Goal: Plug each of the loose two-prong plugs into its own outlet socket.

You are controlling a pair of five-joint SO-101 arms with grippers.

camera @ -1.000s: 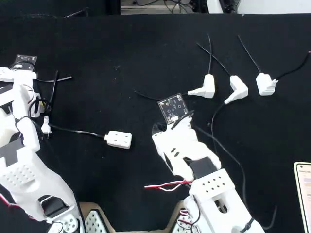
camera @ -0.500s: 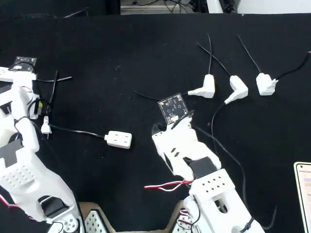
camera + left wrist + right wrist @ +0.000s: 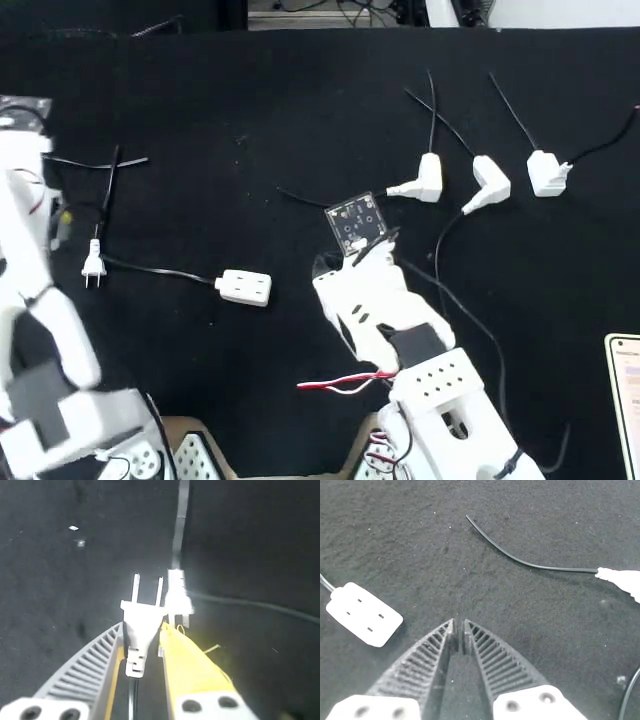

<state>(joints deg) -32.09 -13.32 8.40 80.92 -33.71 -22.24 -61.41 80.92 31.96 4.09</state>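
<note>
While the left gripper [image 3: 142,629] hangs over the left edge of the desk [image 3: 250,120], it is clamped on a white two-prong plug [image 3: 141,615]. Its fingers are narrowed to the width of the plug's body, one on each side. Both prongs stick out past the fingertips, which I judge to be the point of this grip: the blades are free to go into slots. The cord drops back between the fingers.

Beyond it on the desk lies another loose two-prong plug [image 3: 177,597]. Beside it ends the lead of the outlet socket [image 3: 245,288], which sits left of middle toward the near edge with its slots facing up. I expect a plug will have to come down onto it from above.

The right gripper [image 3: 458,630] rests at mid-desk, tips pressed together with nothing between them, and I read it as parked out of the way. Three more plugs [image 3: 488,182] lie in a row toward the right edge, each of them already plugged into a socket.
</note>
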